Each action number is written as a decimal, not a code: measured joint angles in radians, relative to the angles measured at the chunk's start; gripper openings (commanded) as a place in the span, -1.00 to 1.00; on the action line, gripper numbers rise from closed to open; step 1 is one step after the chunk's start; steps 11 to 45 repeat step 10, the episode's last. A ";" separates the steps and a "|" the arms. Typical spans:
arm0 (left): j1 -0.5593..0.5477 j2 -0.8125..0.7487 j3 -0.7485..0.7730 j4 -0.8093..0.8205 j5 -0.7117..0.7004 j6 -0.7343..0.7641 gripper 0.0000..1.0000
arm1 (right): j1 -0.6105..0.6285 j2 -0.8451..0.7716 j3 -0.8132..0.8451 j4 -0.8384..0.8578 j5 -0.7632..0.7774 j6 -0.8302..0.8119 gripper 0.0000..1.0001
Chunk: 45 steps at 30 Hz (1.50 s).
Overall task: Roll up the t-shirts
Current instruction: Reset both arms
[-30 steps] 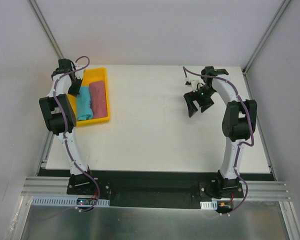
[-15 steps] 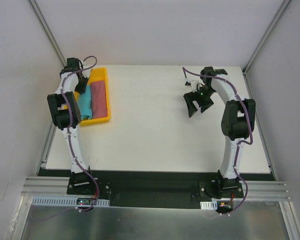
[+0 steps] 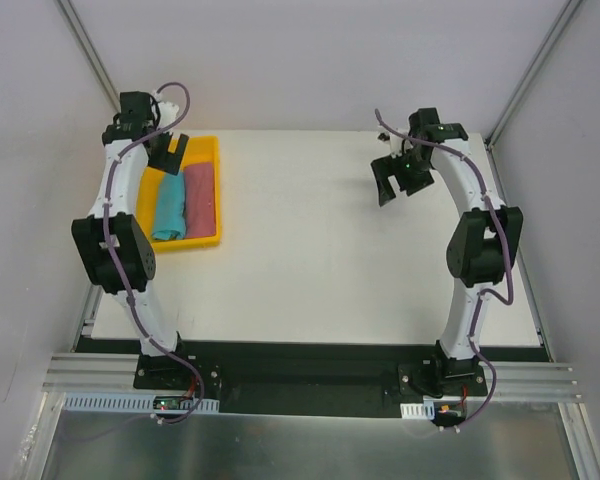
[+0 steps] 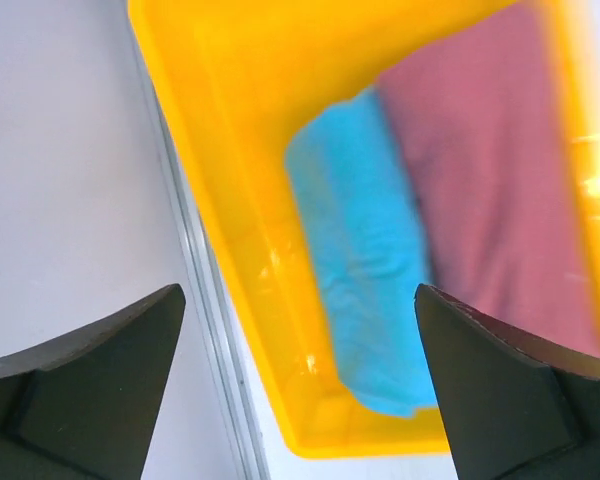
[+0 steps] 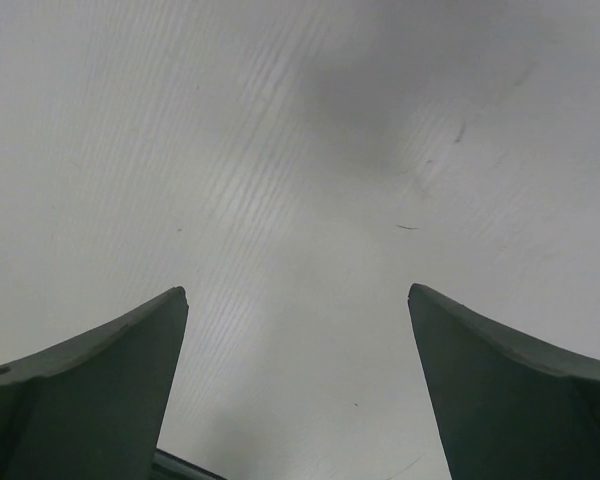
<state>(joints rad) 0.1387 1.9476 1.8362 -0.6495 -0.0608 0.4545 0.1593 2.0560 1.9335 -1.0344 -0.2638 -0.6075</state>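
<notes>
**Status: both shirts in tray, both hands apart**

1. Tray (image 3: 218,200): yellow, set at the left edge of the counter (image 3: 320,270), long axis running away from the arm bases.
2. Teal shirt (image 3: 167,208): lies inside the tray as a long bundle, along the long wall nearest the counter edge. It ends near the tray's near short wall.
3. Rose shirt (image 3: 199,195): lies inside the tray along the opposite long wall, parallel to the teal shirt and touching it along its side.
4. Left hand (image 3: 168,153): hangs above the far end of the tray. Its fingers (image 4: 100,390) are spread wide. The left wrist view shows the tray wall and both shirts in the gap, neither touched.
5. Right hand (image 3: 388,190): well apart from the tray, across the counter toward the far right corner. Its fingers (image 5: 90,390) are spread wide, with bare counter surface showing between them.
</notes>
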 measured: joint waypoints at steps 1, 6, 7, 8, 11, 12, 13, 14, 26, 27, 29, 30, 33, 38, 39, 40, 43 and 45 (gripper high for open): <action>-0.017 -0.047 0.000 -0.005 0.033 -0.002 0.98 | 0.001 -0.016 0.005 0.011 0.020 0.018 0.92; -0.193 -0.217 0.011 -0.021 0.256 -0.045 0.98 | 0.009 -0.133 0.021 0.074 0.114 0.080 0.92; -0.240 -0.230 0.017 -0.023 0.308 -0.058 0.98 | 0.015 -0.161 0.021 0.084 0.136 0.086 0.92; -0.285 -0.234 0.022 -0.023 0.359 -0.070 0.98 | 0.021 -0.179 0.021 0.090 0.149 0.088 0.92; -0.377 -0.229 0.022 -0.030 0.429 -0.087 0.99 | 0.041 -0.209 0.024 0.096 0.163 0.087 0.92; -0.377 -0.229 0.022 -0.030 0.429 -0.087 0.99 | 0.041 -0.209 0.024 0.096 0.163 0.087 0.92; -0.377 -0.229 0.022 -0.030 0.429 -0.087 0.99 | 0.041 -0.209 0.024 0.096 0.163 0.087 0.92; -0.377 -0.229 0.022 -0.030 0.429 -0.087 0.99 | 0.041 -0.209 0.024 0.096 0.163 0.087 0.92; -0.377 -0.229 0.022 -0.030 0.429 -0.087 0.99 | 0.041 -0.209 0.024 0.096 0.163 0.087 0.92; -0.377 -0.229 0.022 -0.030 0.429 -0.087 0.99 | 0.041 -0.209 0.024 0.096 0.163 0.087 0.92; -0.377 -0.229 0.022 -0.030 0.429 -0.087 0.99 | 0.041 -0.209 0.024 0.096 0.163 0.087 0.92; -0.377 -0.229 0.022 -0.030 0.429 -0.087 0.99 | 0.041 -0.209 0.024 0.096 0.163 0.087 0.92; -0.377 -0.229 0.022 -0.030 0.429 -0.087 0.99 | 0.041 -0.209 0.024 0.096 0.163 0.087 0.92; -0.377 -0.229 0.022 -0.030 0.429 -0.087 0.99 | 0.041 -0.209 0.024 0.096 0.163 0.087 0.92; -0.377 -0.229 0.022 -0.030 0.429 -0.087 0.99 | 0.041 -0.209 0.024 0.096 0.163 0.087 0.92; -0.377 -0.229 0.022 -0.030 0.429 -0.087 0.99 | 0.041 -0.209 0.024 0.096 0.163 0.087 0.92; -0.377 -0.229 0.022 -0.030 0.429 -0.087 0.99 | 0.041 -0.209 0.024 0.096 0.163 0.087 0.92; -0.377 -0.229 0.022 -0.030 0.429 -0.087 0.99 | 0.041 -0.209 0.024 0.096 0.163 0.087 0.92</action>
